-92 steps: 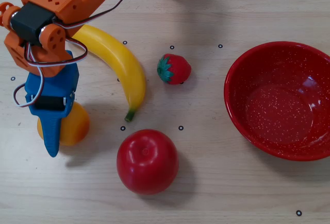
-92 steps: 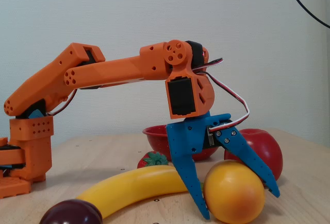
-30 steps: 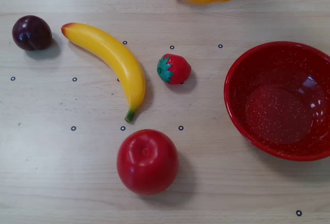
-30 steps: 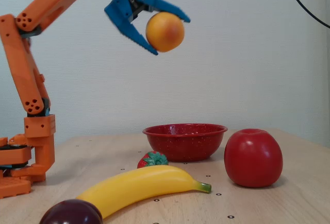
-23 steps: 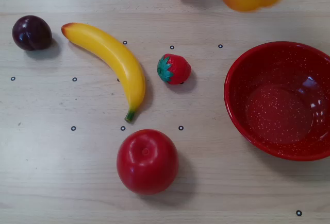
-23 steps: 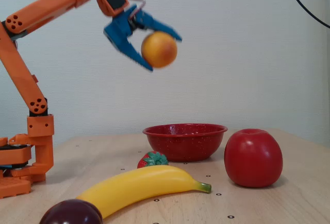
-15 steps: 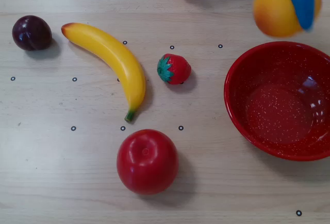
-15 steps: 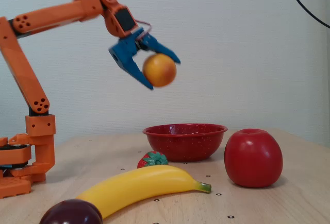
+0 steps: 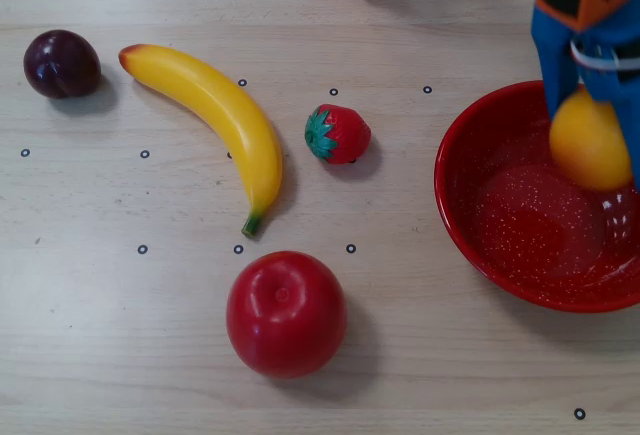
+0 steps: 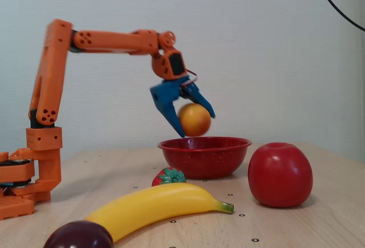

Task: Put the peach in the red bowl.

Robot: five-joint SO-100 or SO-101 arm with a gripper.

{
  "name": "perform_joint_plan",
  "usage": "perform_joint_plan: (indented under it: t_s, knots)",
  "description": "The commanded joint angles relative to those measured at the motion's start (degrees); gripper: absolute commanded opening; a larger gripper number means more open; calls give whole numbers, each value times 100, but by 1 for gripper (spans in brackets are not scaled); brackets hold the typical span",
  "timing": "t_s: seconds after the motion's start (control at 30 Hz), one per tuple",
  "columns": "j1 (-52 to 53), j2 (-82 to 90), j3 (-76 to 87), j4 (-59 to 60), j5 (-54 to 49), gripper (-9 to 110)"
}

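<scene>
plum (image 10: 78, 235) and banana (image 10: 154, 205) are seen nearest in the fixed view, with the red apple (image 10: 280, 174) to their right and the strawberry (image 10: 169, 176) behind the banana. farther back, the red bowl (image 10: 204, 155) is set on the table (image 9: 120, 335), well apart from the other fruit in the overhead view. peach (image 10: 194, 120) is gripped between the blue fingers of the gripper (image 10: 197, 124) and held in the air just above the bowl's rim, over its interior in the overhead view (image 9: 590, 141).
</scene>
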Motion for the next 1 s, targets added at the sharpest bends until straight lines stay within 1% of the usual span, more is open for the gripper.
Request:
perform_joint_plan:
  t_s: [0.0, 0.1, 0.23, 0.27, 0.5, 0.6, 0.77, 0.97]
  knots:
    - [-35, 149, -747, 149, 9, 8]
    - [-193, -114, -958, 299, 97, 16]
    - [-378, -264, -958, 536, 211, 34]
    - [-404, -290, -958, 562, 211, 37]
    - [-527, -325, -1020, 703, 167, 42]
    - [-536, -308, -1081, 721, 167, 42]
    - [-580, -62, -1371, 879, 88, 34]
    - [-835, 589, -1450, 1116, 79, 14]
